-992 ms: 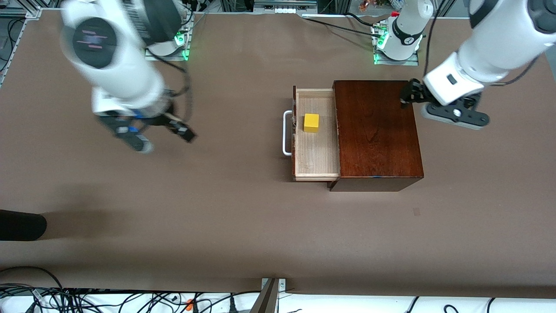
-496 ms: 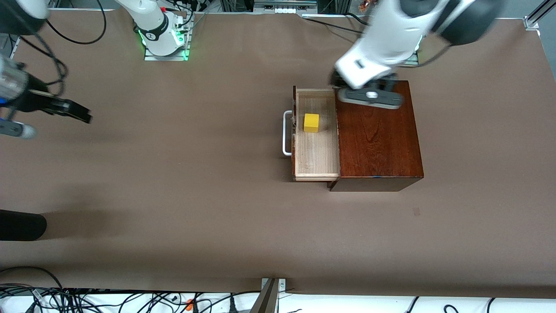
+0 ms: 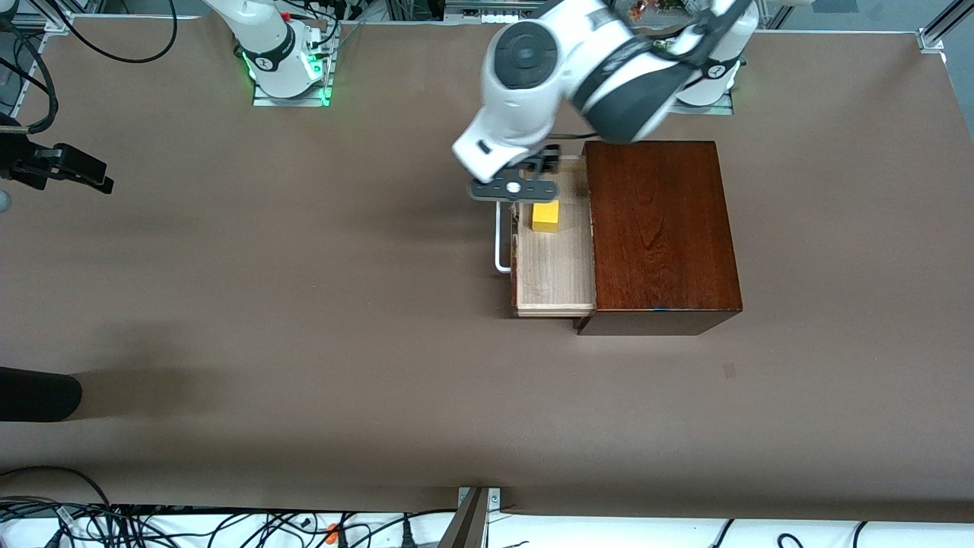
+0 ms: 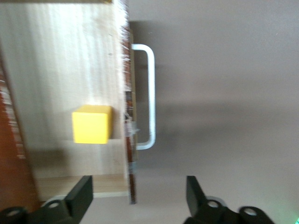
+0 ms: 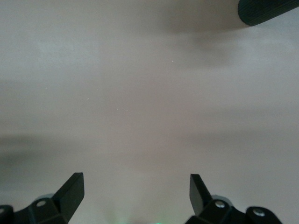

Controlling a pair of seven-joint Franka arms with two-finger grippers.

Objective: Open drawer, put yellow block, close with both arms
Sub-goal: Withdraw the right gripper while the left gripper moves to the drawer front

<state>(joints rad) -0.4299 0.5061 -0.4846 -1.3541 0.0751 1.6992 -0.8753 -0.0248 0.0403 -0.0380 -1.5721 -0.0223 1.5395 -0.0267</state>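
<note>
The drawer (image 3: 555, 266) stands pulled out of the dark wooden box (image 3: 662, 228), its white handle (image 3: 500, 243) toward the right arm's end of the table. The yellow block (image 3: 545, 215) rests on the drawer's pale floor. My left gripper (image 3: 536, 164) hangs open over the drawer's corner farthest from the front camera. In the left wrist view its fingertips (image 4: 81, 193) straddle the drawer front, with the block (image 4: 92, 124) and handle (image 4: 147, 95) ahead and nothing held. My right gripper (image 3: 91, 176) hovers open over bare table at the right arm's end, empty (image 5: 135, 191).
A black rounded object (image 3: 38, 396) lies at the table's edge toward the right arm's end, nearer the front camera; a dark shape (image 5: 266, 11) shows in the right wrist view. Cables run along the table's near edge (image 3: 152, 521).
The left arm has swung from the box's end across its top to the open drawer's front. The right arm has pulled away to its own end of the table. Block and drawer stayed put.
</note>
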